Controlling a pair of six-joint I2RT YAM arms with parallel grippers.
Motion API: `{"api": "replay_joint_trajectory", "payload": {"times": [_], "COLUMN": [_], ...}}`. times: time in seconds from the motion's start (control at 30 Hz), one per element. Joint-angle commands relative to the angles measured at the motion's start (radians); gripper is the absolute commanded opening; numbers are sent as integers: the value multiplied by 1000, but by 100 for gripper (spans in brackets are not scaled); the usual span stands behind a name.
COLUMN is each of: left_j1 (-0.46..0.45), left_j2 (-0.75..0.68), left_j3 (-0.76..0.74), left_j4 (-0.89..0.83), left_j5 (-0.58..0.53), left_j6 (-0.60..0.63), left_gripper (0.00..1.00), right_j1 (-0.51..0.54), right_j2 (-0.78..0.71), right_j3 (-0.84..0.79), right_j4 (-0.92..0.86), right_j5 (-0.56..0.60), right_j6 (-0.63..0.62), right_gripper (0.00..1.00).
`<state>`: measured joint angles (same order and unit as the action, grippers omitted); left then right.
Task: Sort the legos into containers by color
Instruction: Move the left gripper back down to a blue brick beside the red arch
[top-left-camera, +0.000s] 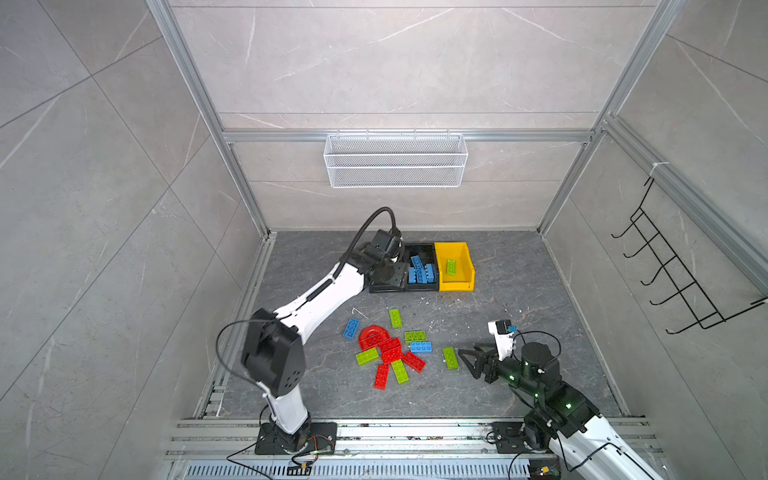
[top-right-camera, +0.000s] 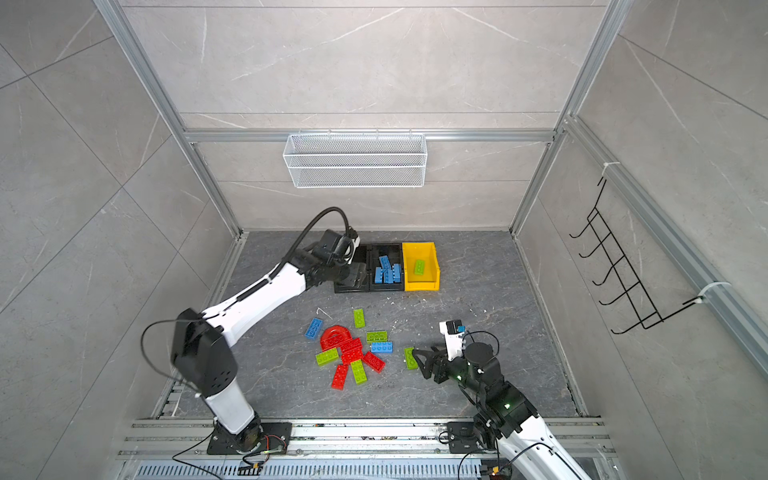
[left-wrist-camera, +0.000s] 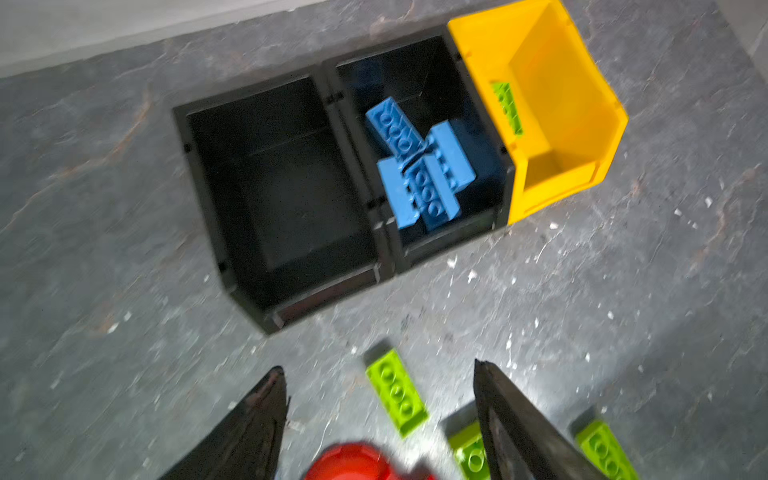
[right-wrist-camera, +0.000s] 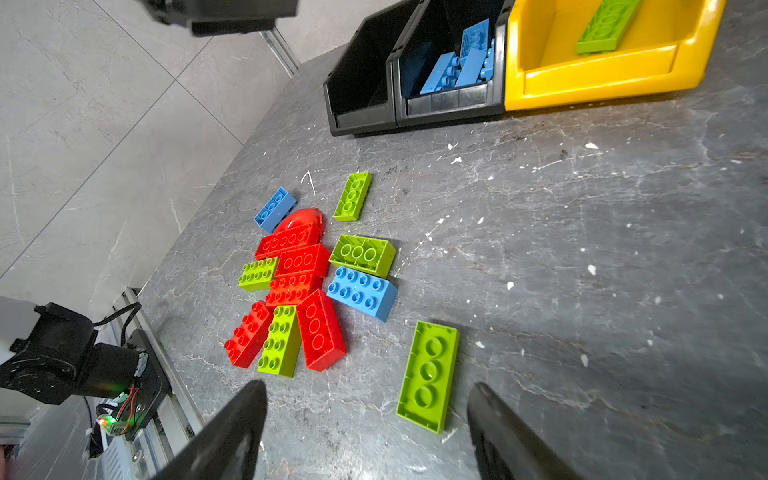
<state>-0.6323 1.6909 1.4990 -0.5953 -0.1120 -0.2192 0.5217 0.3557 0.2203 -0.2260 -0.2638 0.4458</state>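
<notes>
Three containers stand in a row at the back: a left black bin (left-wrist-camera: 208, 187) that looks empty, a middle black bin (top-left-camera: 422, 287) holding several blue legos (top-left-camera: 420, 272), and a yellow bin (top-left-camera: 457, 284) with one green lego (top-left-camera: 451, 266). Loose red, green and blue legos (top-left-camera: 390, 351) and a red arch (top-left-camera: 372, 334) lie mid-table. My left gripper (top-left-camera: 392, 276) hangs in front of the bins, open and empty (left-wrist-camera: 380, 370). My right gripper (top-left-camera: 465, 359) is low and open (right-wrist-camera: 368, 390), with an upside-down green lego (right-wrist-camera: 428, 376) just ahead between its fingers.
A white wire basket (top-left-camera: 395, 160) hangs on the back wall and a black wire rack (top-left-camera: 681, 274) on the right wall. Aluminium rails (top-left-camera: 415, 432) run along the front edge. White specks dot the grey table.
</notes>
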Motion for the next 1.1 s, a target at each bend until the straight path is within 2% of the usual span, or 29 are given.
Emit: {"api": "replay_joint_trajectory", "payload": {"times": [0.0, 0.27, 0.47, 0.6, 0.83, 0.97, 1.07], "left_j1": [6, 7, 8, 13, 60, 133, 138], "left_j2": [-155, -405, -428, -431, -359, -355, -364], "left_j3": [-159, -530, -667, -732, -759, -792, -808], "left_j4": [4, 39, 63, 114, 183, 224, 240], "left_j5": [-97, -201, -225, -242, -245, -184, -173], "left_j6": [-55, -195, -283, -326, -309, -285, -257], "left_gripper": [75, 81, 82, 84, 83, 80, 77], "right_j1": [-1, -1, 0, 1, 10, 17, 20], "right_j2": [14, 55, 129, 160, 159, 188, 206], "right_j3": [-9, -22, -25, -28, -48, -52, -50], "right_j4": [41, 85, 145, 175, 216, 240, 252], "right_j5": [-26, -41, -87, -115, -134, -148, -152], "right_j6": [-13, -19, -25, -27, -24, -24, -25], "right_gripper": [78, 78, 78, 78, 77, 77, 77]}}
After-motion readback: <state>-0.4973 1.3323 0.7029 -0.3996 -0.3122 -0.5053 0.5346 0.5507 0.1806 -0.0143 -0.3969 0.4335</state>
